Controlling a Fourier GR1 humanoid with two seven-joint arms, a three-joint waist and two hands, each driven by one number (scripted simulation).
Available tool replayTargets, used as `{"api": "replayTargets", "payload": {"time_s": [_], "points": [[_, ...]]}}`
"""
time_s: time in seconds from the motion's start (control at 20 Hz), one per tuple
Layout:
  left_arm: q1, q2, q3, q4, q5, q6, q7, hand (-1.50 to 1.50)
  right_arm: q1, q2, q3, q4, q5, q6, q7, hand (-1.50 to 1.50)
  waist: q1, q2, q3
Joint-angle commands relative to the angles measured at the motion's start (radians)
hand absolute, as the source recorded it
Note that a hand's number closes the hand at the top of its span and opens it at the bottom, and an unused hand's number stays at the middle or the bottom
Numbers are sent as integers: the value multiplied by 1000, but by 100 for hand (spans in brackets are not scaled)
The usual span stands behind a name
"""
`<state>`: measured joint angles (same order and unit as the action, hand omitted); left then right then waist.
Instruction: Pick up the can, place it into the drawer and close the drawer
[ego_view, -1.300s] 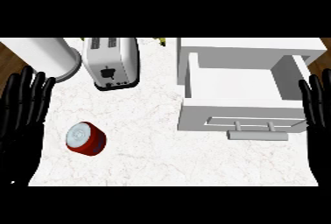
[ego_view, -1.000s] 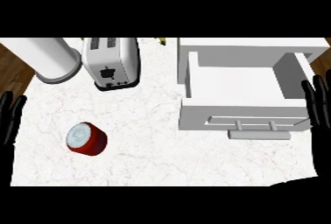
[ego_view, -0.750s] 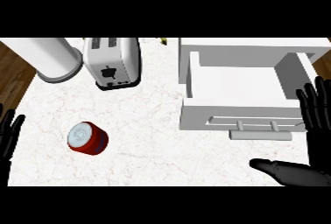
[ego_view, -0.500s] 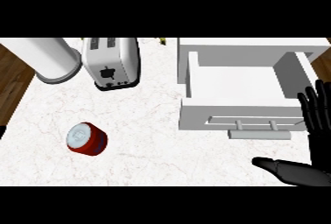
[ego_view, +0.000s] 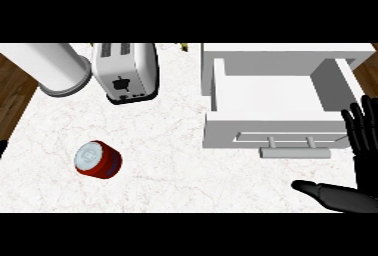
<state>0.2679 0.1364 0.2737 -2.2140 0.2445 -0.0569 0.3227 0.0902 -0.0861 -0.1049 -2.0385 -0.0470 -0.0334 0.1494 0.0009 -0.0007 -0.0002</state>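
A red can (ego_view: 97, 159) with a silver lid lies on the white marble counter (ego_view: 184, 150) at the lower left. The white drawer (ego_view: 284, 107) stands pulled open at the right, nothing visible inside, its bar handle (ego_view: 295, 152) facing me. My right hand (ego_view: 362, 165) is at the right edge beside the drawer's front, fingers straight and pointing up, thumb stretched out to the left low in the view. It is far from the can. Only a dark sliver shows at the left edge where my left hand was.
A white toaster (ego_view: 127, 71) stands at the back, a white cylindrical container (ego_view: 53, 67) to its left. Dark wooden floor (ego_view: 15, 100) shows past the counter's left edge.
My left hand has dropped out of view at the left edge. The right hand has drawn back a little at the right edge, its thumb now showing. Can and drawer have not moved.
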Motion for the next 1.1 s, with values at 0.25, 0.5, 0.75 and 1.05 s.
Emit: {"api": "replayTargets", "payload": {"time_s": [0.25, 0.5, 0.75, 1.05], "points": [[-64, -61, -66, 118, -110, 11, -3, -150, -14, -44, -91, 3, -61, 52, 10, -150, -1, 1, 0], [-9, -108, -86, 346, -195, -29, -253, -150, 33, -33, -84, -83, -55, 45, 53, -150, -3, 0, 0], [-47, -135, -117, 381, -250, 37, -248, -150, 67, -34, -102, -24, -54, 98, -43, -150, -3, 1, 0], [-39, -115, -102, 606, -256, 67, -461, -150, 87, 8, -63, -106, -32, 79, 5, -150, -3, 1, 0]]}}
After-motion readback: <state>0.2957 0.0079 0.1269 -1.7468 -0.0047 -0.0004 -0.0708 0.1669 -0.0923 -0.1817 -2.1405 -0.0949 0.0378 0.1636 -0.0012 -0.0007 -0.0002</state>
